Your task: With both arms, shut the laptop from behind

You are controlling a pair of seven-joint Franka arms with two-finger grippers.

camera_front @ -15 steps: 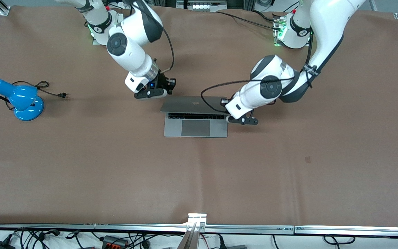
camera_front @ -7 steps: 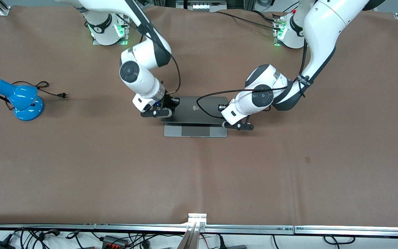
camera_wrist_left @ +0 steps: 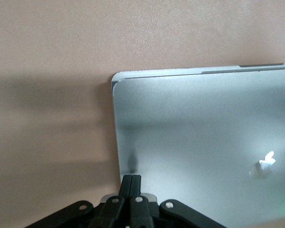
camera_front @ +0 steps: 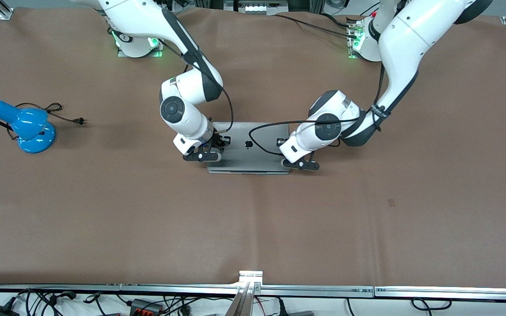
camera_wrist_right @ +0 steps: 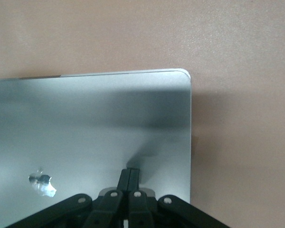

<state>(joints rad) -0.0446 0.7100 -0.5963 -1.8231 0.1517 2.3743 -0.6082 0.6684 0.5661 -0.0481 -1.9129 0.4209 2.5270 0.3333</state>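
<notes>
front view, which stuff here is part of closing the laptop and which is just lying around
Part of the job:
laptop, lid nearly down
left gripper, shut, on the lid
right gripper, shut, on the lid

Lying about:
blue desk lamp with its unplugged cord, toward the right arm's end

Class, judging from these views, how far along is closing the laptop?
Nearly done: the laptop lid lies almost flat, only a thin strip of base showing at its nearer edge. In hand: the left end effector and right end effector, fingers shut, rest on the lid's two ends. Left: the final press shut, then lifting away.
</notes>
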